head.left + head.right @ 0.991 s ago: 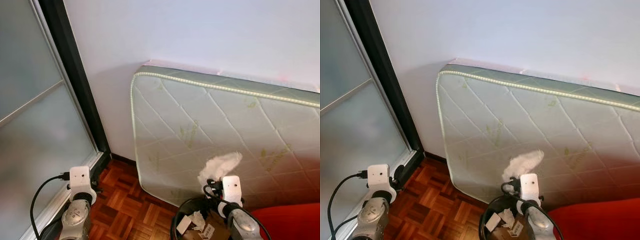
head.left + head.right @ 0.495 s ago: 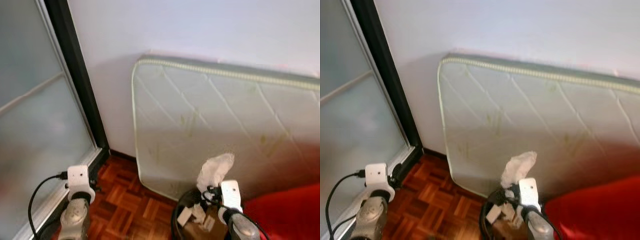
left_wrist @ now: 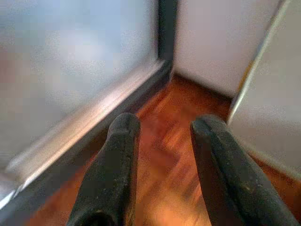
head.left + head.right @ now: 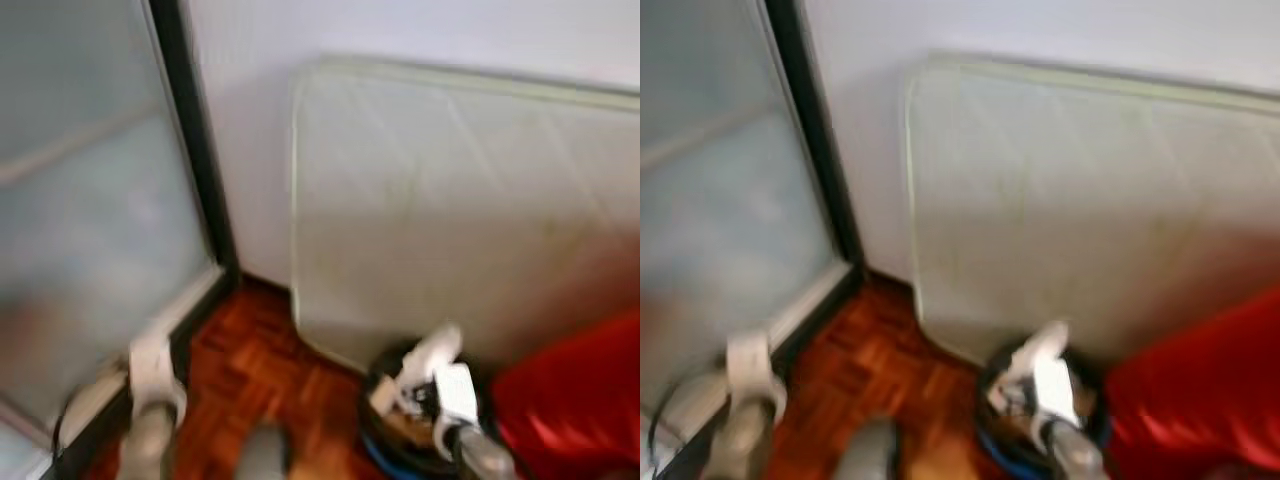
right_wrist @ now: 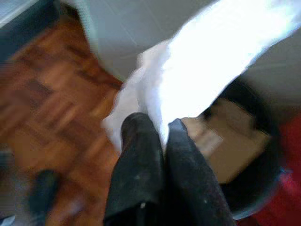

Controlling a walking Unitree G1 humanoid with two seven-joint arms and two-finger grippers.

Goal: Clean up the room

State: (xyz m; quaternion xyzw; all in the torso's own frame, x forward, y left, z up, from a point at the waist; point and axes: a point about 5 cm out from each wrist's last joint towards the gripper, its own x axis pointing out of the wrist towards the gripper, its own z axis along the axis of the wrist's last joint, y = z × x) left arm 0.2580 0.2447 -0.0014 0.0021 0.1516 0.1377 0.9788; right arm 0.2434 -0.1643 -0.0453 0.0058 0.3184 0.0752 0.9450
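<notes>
- White crumpled tissue (image 5: 188, 84) is pinched tight in your right gripper (image 5: 157, 134), its long tail streaming up and away from the fingertips.
- Black waste bin (image 5: 256, 188) sits right under and just past those fingers, against the mattress (image 4: 450, 200), so the drop looks basically straight down, maybe a touch forward.
- Your left gripper (image 3: 160, 127) has its fingers apart with nothing between them, over the parquet floor (image 3: 178, 141) by the sliding door (image 4: 90, 220), well away from the bin.
- Head views are blurry, so go easy.

Blurred: pale quilted mattress (image 4: 460, 210) leaning on the white wall (image 4: 330, 40), black bin (image 4: 425, 425) on parquet floor (image 4: 260, 370) below, white crumpled paper (image 4: 432, 350) above it, red cushion (image 4: 575, 395) beside.
</notes>
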